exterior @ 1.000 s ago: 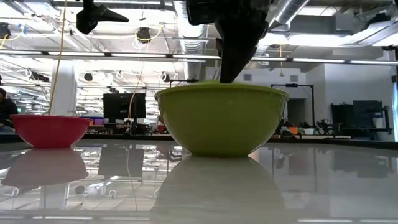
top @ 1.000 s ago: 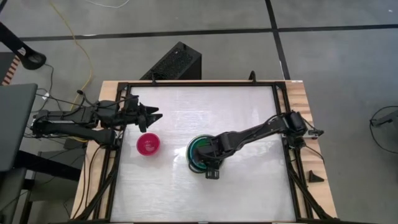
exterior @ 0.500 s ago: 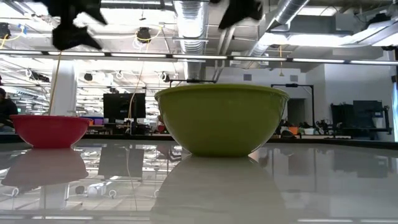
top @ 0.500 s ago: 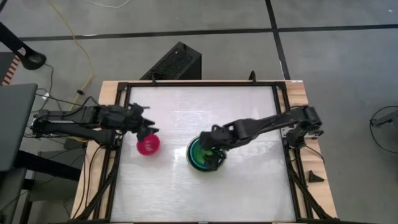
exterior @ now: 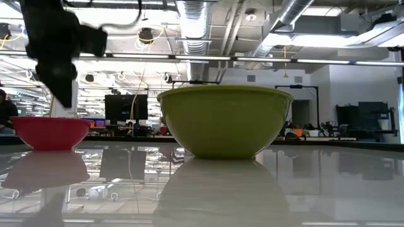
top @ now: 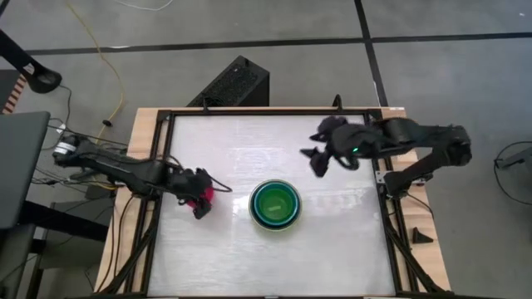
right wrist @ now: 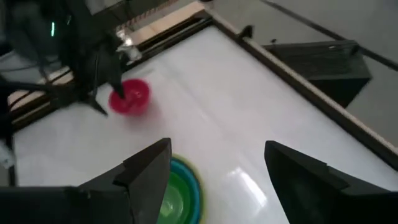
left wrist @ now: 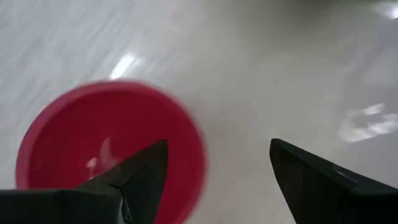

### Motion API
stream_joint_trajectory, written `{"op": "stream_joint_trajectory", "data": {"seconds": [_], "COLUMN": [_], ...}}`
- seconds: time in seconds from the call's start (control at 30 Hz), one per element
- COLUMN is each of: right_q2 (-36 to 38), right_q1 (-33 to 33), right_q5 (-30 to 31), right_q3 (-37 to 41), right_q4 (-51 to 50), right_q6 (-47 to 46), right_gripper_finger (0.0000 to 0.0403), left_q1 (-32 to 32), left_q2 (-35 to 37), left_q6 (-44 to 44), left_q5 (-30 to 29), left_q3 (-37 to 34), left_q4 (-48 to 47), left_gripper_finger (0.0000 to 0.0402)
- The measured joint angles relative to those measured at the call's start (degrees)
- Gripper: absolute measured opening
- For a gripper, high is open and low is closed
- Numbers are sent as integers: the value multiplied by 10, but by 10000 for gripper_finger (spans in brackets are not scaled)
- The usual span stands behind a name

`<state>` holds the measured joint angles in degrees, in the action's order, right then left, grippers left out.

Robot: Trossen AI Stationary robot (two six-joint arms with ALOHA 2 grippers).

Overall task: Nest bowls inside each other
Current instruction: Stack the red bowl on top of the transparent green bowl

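A stack of nested bowls (top: 275, 204) stands on its base at the table's middle: olive-green outside (exterior: 224, 123), then light blue and teal rims, bright green innermost (right wrist: 177, 196). The small pink bowl (top: 206, 193) sits on its base to the stack's left, as the low view also shows (exterior: 50, 132). My left gripper (top: 200, 204) hangs open just above the pink bowl (left wrist: 106, 146), tipped downward, one finger over its hollow and one outside its rim. My right gripper (top: 313, 163) is open and empty, raised above the table's far right part (right wrist: 217, 168).
A black frame (top: 166, 124) runs along the table's edges. Bare white tabletop (top: 249, 145) lies beyond the bowls and toward the near edge. A black box (top: 233, 83) stands on the floor behind the table.
My right gripper has left the bowl stack, risen and swung toward the table's far right; the bright green bowl now shows inside the stack. My left gripper has tipped downward and come down over the pink bowl, which has stayed in place.
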<state>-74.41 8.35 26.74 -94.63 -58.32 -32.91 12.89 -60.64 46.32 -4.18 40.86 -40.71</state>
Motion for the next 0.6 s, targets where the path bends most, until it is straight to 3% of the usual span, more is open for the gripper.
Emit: {"op": "stream_joint_trajectory", "data": {"seconds": [0.2,0.3,0.37,0.5,0.6], "right_q2": [40,46,46,39,30], "right_q1": [3,3,3,3,3], "right_q5": [20,20,20,20,20], "right_q3": [0,0,0,0,0], "right_q4": [-18,-18,-20,-35,-47], "right_q6": [-22,-30,-31,-31,-32], "right_gripper_finger": [292,291,291,291,291], "left_q1": [1,1,1,1,0], "left_q2": [-119,-165,-185,-191,-179], "left_q6": [14,2,-12,-38,-49], "left_q5": [-6,2,12,32,42], "left_q3": [0,0,0,11,31], "left_q4": [-8,-6,4,49,95], "left_gripper_finger": [269,244,193,40,18]}}
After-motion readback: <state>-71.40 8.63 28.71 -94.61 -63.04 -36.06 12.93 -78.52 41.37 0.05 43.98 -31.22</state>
